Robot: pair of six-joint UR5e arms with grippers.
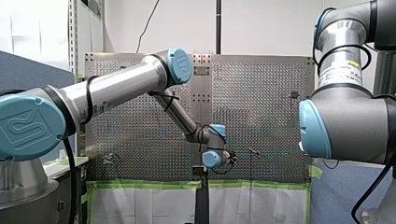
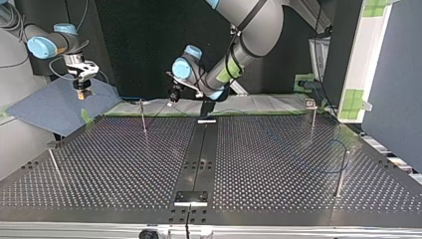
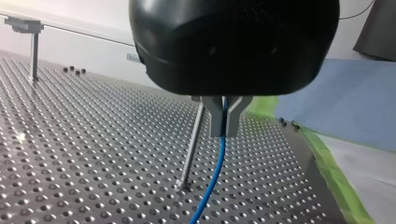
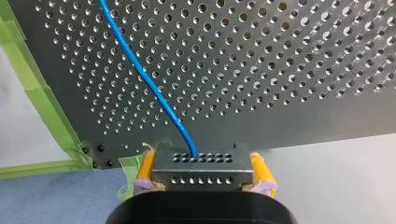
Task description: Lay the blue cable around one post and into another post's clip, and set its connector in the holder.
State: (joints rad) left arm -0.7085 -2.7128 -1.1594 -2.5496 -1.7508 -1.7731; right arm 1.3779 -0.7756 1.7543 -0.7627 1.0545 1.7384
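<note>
In the left wrist view my left gripper (image 3: pixel 224 133) is shut on the blue cable (image 3: pixel 215 172), which hangs down to the perforated table beside a thin metal post (image 3: pixel 190 147). In the top view my left gripper (image 2: pixel 172 99) hovers at the table's far edge near that post (image 2: pixel 143 117). My right gripper (image 4: pixel 203 170), with yellow pads, is shut on the metal connector (image 4: pixel 201 158); the cable (image 4: pixel 149 84) runs from it over the table corner. In the top view my right gripper (image 2: pixel 82 93) hangs off the table's far left. A cable loop (image 2: pixel 343 149) shows by the right post (image 2: pixel 340 174).
More posts stand at the top view's far right (image 2: pixel 312 117) and near left (image 2: pixel 54 167). A black strip runs down the table's middle with a white-edged holder (image 2: pixel 190 198) at its near end. Green tape (image 4: pixel 28 79) lines the table's edge, and a blue mat (image 2: pixel 54 112) lies beyond it.
</note>
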